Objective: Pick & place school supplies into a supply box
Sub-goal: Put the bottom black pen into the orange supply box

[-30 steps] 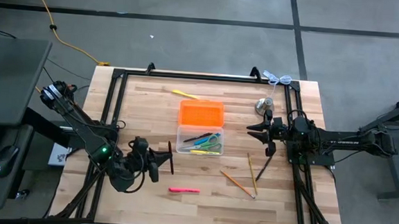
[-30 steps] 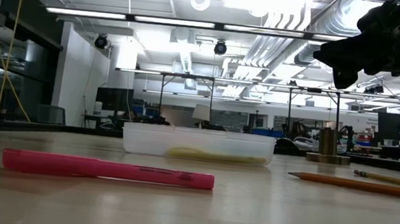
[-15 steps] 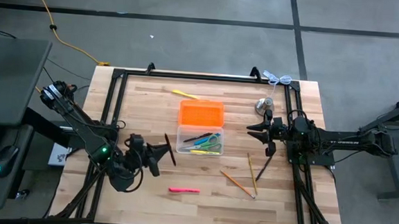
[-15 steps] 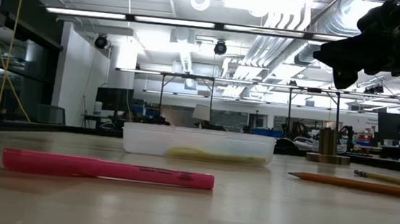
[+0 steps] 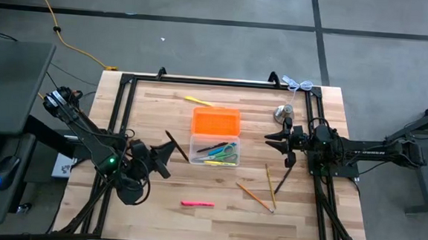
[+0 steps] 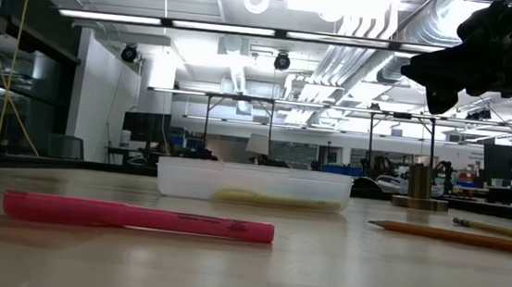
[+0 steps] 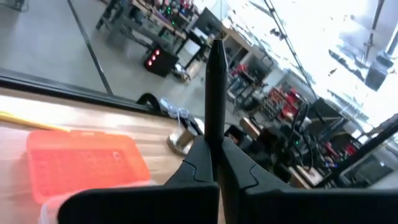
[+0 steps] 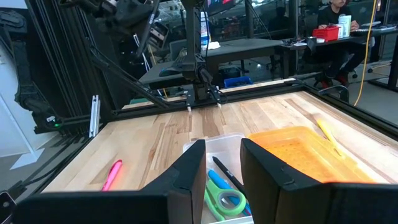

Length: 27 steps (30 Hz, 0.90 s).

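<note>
The left pincer (image 5: 161, 152) hovers over the left part of the wooden worktop (image 5: 156, 221), just left of the supply box, its fingers pressed together on a black pen (image 5: 176, 145) whose free end slants toward the box's left wall. Near the front edge lies a pink highlighter (image 5: 197, 204), well apart from everything else.

At the middle of the worktop sits the supply box (image 5: 214, 134): its orange lid (image 5: 216, 122) lies open on the far side, and the clear tray (image 5: 196, 143) on the near side holds green-handled scissors (image 5: 228, 149), a blue pen (image 5: 213, 150), a dark pen (image 5: 212, 146) and a yellow pen (image 5: 219, 163). A yellow marker (image 5: 197, 100) lies just beyond the lid.

Right of the box, two wooden pencils (image 5: 255, 198) and a dark pen (image 5: 280, 180) lie near one another. The right pincer (image 5: 276, 138) waits above them with its fingers spread, holding nothing. A silver metal object (image 5: 284, 112) stands at the far right.
</note>
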Each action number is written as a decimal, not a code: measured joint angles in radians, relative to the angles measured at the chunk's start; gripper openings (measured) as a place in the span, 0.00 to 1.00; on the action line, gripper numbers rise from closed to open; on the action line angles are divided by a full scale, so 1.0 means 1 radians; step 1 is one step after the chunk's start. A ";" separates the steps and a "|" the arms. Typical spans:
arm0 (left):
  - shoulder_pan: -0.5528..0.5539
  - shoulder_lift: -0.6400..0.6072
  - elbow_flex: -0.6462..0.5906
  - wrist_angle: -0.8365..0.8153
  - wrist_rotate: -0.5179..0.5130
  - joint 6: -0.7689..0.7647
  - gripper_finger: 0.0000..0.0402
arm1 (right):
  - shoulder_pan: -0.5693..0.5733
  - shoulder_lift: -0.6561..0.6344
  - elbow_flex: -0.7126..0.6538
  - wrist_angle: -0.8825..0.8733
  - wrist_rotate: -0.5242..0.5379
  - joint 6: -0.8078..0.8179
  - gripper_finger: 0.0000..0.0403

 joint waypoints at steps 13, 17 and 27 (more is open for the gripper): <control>0.000 0.000 0.000 -0.006 -0.012 -0.048 0.08 | 0.000 0.000 0.000 0.000 0.004 0.000 0.19; 0.021 0.000 -0.009 -0.008 0.000 -0.080 0.08 | 0.000 0.000 0.000 0.000 0.004 0.000 0.19; 0.197 0.000 -0.066 -0.013 0.294 -0.174 0.08 | 0.000 0.000 0.000 0.000 0.004 0.001 0.19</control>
